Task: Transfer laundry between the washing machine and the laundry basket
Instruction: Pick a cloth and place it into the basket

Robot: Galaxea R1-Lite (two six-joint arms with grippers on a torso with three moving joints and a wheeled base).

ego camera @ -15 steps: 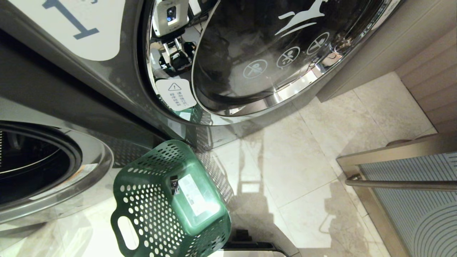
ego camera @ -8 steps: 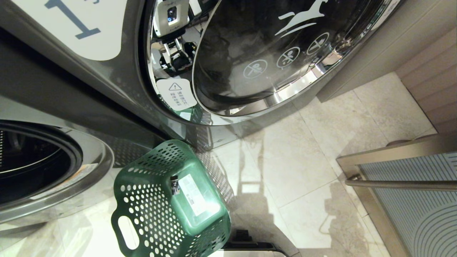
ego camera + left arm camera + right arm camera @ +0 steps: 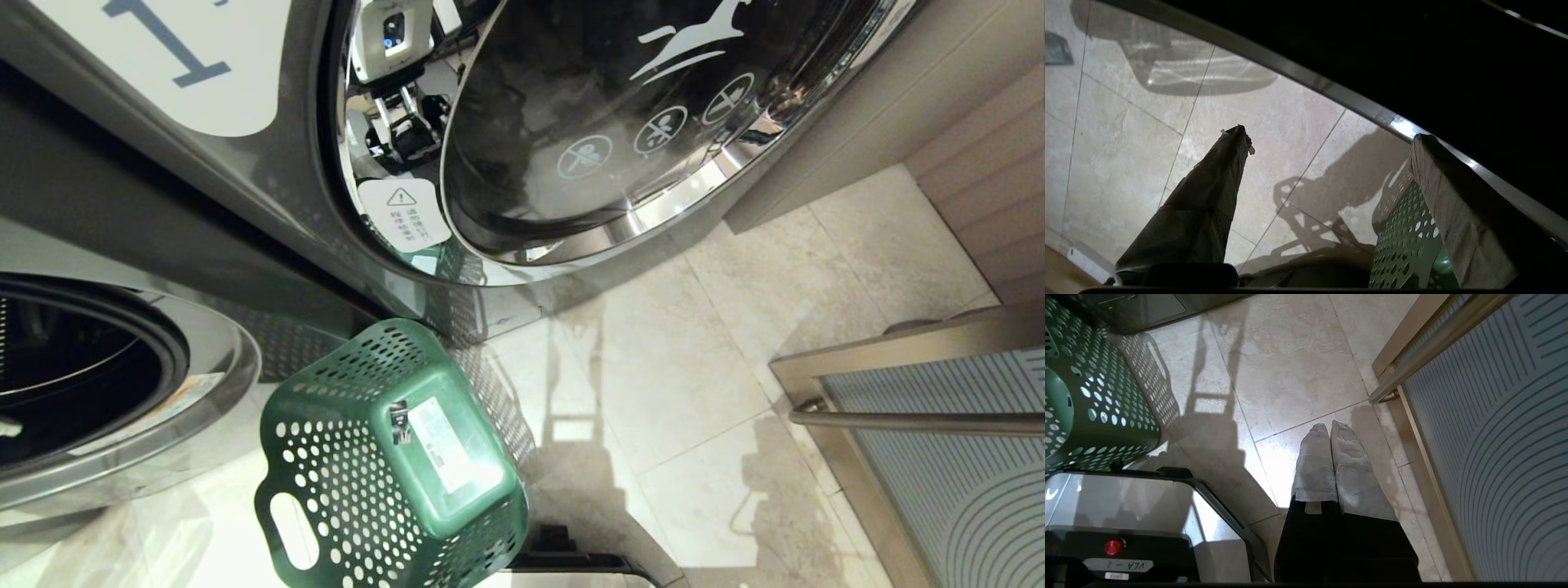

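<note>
The dark green laundry basket (image 3: 384,457) stands upright on the tiled floor, open top facing up, with a white sticker on its inside bottom. It stands beside the washing machine (image 3: 196,384) at the left, whose round opening is dark. My left gripper (image 3: 1327,134) is open wide with nothing between its fingers. It hangs by the machine's curved rim, with the basket (image 3: 1408,245) next to one finger. At the head view's left edge a pale tip (image 3: 5,426) shows inside the dark opening. My right gripper (image 3: 1329,426) is shut and empty, parked low over the floor. The laundry is out of view.
A like machine marked "1", with a chrome-rimmed glass door (image 3: 612,122), fills the top of the head view. A framed glass door with a metal bar handle (image 3: 914,422) stands at the right. My own base (image 3: 1126,522) sits close to the basket (image 3: 1094,388).
A pale tip has come into the head view's left edge, inside the left machine's dark opening. The basket has not moved.
</note>
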